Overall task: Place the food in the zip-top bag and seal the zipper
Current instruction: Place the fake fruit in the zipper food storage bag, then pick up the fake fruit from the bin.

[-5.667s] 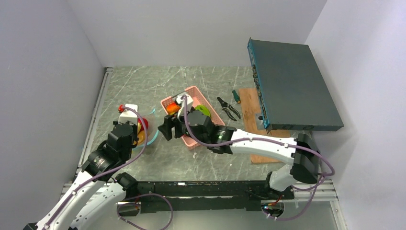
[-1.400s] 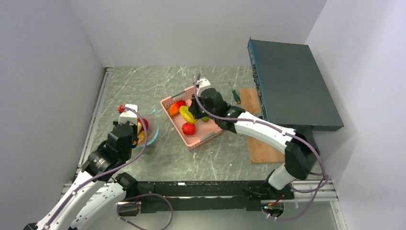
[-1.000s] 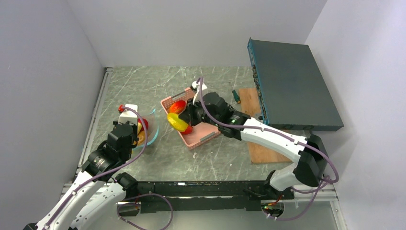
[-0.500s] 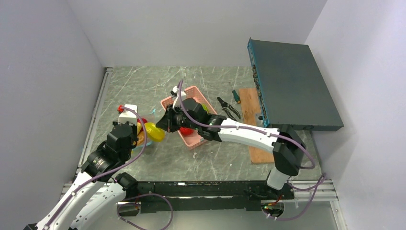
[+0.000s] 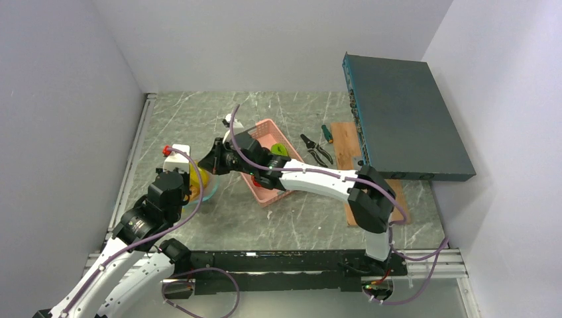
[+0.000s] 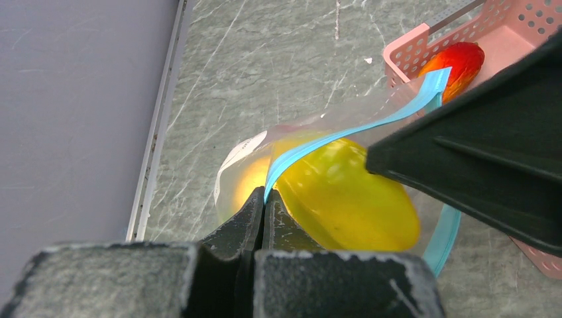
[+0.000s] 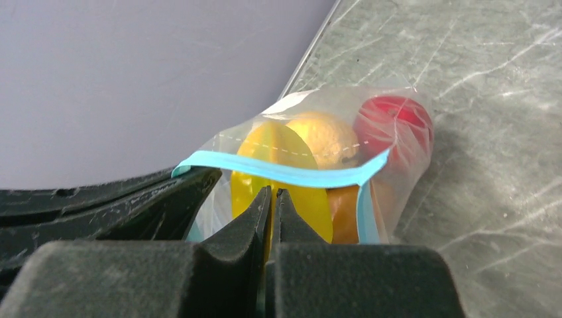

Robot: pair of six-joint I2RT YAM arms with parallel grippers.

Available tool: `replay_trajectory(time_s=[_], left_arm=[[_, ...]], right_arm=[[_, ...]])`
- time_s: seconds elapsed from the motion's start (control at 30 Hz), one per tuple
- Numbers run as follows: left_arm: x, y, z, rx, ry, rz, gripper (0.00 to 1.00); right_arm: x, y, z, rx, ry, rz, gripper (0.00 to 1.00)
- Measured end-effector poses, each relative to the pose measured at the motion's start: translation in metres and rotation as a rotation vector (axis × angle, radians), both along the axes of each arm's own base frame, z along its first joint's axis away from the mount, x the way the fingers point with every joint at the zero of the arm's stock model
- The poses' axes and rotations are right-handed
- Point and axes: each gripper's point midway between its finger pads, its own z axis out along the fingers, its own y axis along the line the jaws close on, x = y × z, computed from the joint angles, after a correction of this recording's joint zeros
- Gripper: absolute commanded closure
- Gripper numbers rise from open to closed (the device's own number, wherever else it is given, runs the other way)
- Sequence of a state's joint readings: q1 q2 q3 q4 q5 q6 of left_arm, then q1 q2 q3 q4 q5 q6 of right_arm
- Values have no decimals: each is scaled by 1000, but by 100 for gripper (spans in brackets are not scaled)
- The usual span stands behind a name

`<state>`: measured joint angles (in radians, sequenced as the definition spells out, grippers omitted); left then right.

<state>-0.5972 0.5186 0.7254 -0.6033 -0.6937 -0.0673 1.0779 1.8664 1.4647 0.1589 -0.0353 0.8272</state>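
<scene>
My left gripper (image 6: 264, 201), closed on the teal-blue zipper strip (image 6: 344, 134) of the clear floppy plastic bag (image 7: 407, 165), props the mouth open for my right gripper (image 7: 273, 193), clamped on a glossy yellow food piece (image 6: 344, 199) at that mouth.

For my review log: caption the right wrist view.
Right end effector pinching a yellow food piece at the open zipper of the zip-top bag, other fruit inside.

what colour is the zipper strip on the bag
The zipper is teal-blue, clearest in the right wrist view.
</scene>
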Motion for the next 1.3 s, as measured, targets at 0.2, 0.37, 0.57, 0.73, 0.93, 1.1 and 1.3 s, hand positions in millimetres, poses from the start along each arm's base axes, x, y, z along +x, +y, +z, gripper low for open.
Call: replay_trajectory(time_s=[0.2, 0.37, 0.57, 0.73, 0.93, 1.1, 1.3], left_arm=[[0, 0, 0, 0, 0, 0, 100], [0, 0, 0, -1, -1, 0, 100], [-1, 1, 2, -6, -9, 0, 100], [-1, 1, 2, -5, -8, 0, 100], [-1, 1, 2, -6, -9, 0, 100], [-1, 1, 2, -5, -8, 0, 100], [-1, 1, 2, -5, -8, 0, 100]], right_arm=[[1, 21, -21, -35, -56, -1, 100], [-5, 30, -49, -100, -108, 13, 98], [-7, 31, -63, -175, -147, 23, 89], [-6, 29, -65, -202, -173, 26, 82], [-9, 18, -61, -241, -189, 25, 80], [-16, 6, -32, -231, -225, 30, 75], [-23, -11, 2, -193, -261, 23, 73]])
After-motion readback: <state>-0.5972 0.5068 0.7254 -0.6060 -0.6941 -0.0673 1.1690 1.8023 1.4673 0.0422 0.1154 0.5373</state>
